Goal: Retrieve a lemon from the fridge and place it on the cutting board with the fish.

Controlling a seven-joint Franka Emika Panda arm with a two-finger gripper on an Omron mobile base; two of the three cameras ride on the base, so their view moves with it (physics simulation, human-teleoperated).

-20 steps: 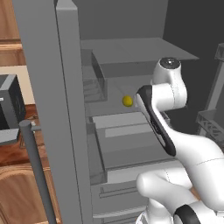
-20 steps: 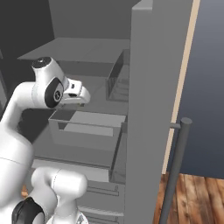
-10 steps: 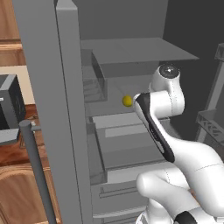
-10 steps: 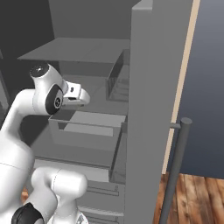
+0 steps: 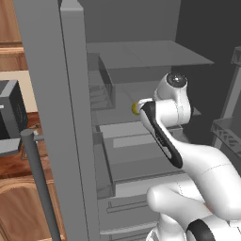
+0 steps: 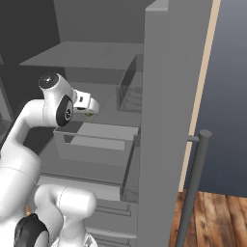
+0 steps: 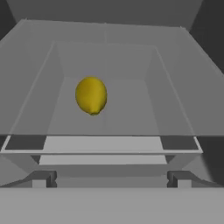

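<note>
One lemon (image 7: 91, 95), bright yellow, sits alone on a grey shelf inside the open fridge (image 5: 141, 61).

L to R in the left base view: wood counter w/ a dark boxy appliance (image 5: 10, 113) at far left, then the grey fridge door (image 5: 52, 108) edge-on w/ its bar handle (image 5: 40, 183), then shelves and a clear drawer (image 5: 141, 150) below. White robot arm (image 5: 188, 160) rises from lower right; its hand reaches toward the lemon, a sliver of yellow showing just beside the wrist.

Right base view: arm at left, gripper (image 6: 89, 110) pointing into the fridge at shelf height, lemon mostly hidden behind it; door at right.

Hand view: lemon left of centre, jaws fully apart, holding nothing; fingertips (image 7: 43, 178) low, short of the fruit.
</note>
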